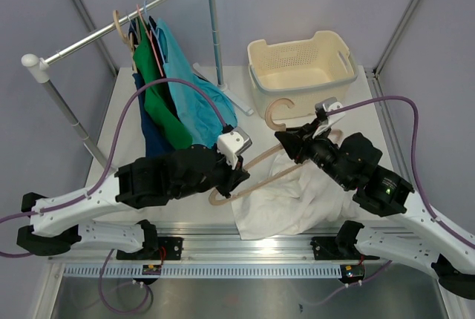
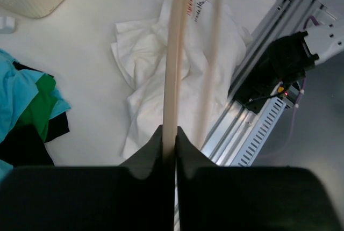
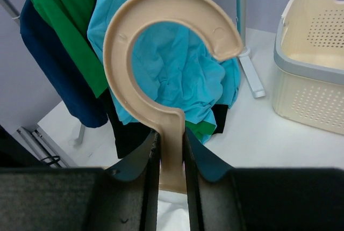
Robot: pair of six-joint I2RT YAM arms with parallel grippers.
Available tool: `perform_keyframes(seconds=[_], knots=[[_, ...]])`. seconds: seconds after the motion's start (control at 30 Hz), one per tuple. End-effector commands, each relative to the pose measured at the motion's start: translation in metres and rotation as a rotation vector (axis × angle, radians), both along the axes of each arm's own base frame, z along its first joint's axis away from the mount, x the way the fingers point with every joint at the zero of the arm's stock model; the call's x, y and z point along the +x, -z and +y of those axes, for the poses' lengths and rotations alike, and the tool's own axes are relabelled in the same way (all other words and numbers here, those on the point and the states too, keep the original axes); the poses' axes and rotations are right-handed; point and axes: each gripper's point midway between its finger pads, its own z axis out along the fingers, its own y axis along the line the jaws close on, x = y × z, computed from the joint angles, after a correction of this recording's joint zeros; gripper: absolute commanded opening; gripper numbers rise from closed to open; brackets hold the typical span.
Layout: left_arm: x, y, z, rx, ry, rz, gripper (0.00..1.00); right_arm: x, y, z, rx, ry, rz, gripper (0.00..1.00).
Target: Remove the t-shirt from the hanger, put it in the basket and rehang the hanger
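The left arm is held high over the front of the table (image 2: 91,16), reaching from its base at the near left corner toward the middle, with the left gripper (image 1: 236,174) at its tip pointing right. Its jaws are pressed together on one thin arm of the hanger (image 3: 117,43), which runs straight out from between them in the left wrist view. The right arm comes in from the near right corner, bent at the elbow, its forearm angled back toward the middle and left. The right gripper (image 1: 291,145) is pinching the flat neck of the hanger just under the round hook, so the hook stands out beyond the fingertips. The hanger spans the gap between the two grippers. The t-shirt (image 1: 286,200) lies crumpled on the table below both pairs of jaws, under the hanger and nearer the front edge. In the left wrist view it is spread on the surface with its red print beyond the fingertips, and I cannot tell whether any fold touches the hanger. Past the right jaws stands the cream basket (image 1: 300,67), and to their left the teal shirt (image 1: 189,85) and green shirt (image 1: 159,96) hang from the rail (image 1: 111,33).
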Motion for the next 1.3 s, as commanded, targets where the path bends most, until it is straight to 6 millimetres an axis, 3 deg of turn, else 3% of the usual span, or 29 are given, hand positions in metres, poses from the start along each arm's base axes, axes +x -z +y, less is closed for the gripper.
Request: perform_keyframes(seconds=[0.0, 0.1, 0.2, 0.43, 0.57, 0.73, 0.77, 0.83, 1.07, 1.2, 1.27], knots=[[0.0, -0.029, -0.001, -0.092, -0.009, -0.013, 0.0, -0.001, -0.014, 0.004, 0.038, -0.023, -0.041, 0.0], [0.0, -0.025, -0.001, -0.085, -0.016, -0.008, 0.0, -0.002, -0.017, 0.006, 0.044, -0.033, -0.043, 0.05], [0.004, -0.023, 0.003, -0.087, -0.048, -0.007, 0.0, -0.002, -0.019, 0.008, 0.048, -0.037, -0.04, 0.2], [0.007, -0.025, 0.012, -0.113, -0.093, -0.005, 0.0, -0.002, -0.025, 0.009, 0.066, -0.037, -0.039, 0.29], [0.009, -0.027, 0.018, -0.127, -0.119, -0.006, 0.0, -0.002, -0.026, 0.01, 0.072, -0.038, -0.034, 0.51], [0.029, -0.034, 0.041, -0.17, -0.29, -0.033, 0.0, -0.003, -0.027, 0.008, 0.088, -0.032, -0.022, 0.79], [0.033, -0.034, 0.044, -0.168, -0.318, -0.038, 0.0, -0.002, -0.027, 0.007, 0.091, -0.024, -0.016, 0.9], [0.041, -0.033, 0.054, -0.168, -0.389, -0.058, 0.0, -0.004, -0.026, 0.002, 0.098, -0.014, -0.005, 0.98], [0.061, -0.017, 0.095, -0.135, -0.604, -0.11, 0.0, -0.015, -0.027, -0.032, 0.106, 0.047, -0.011, 0.99], [0.079, -0.02, 0.124, -0.087, -0.761, -0.188, 0.0, -0.027, -0.03, -0.051, 0.129, 0.053, -0.032, 1.0], [0.09, -0.023, 0.128, -0.072, -0.815, -0.198, 0.0, -0.03, -0.029, -0.055, 0.133, 0.05, -0.035, 0.99]])
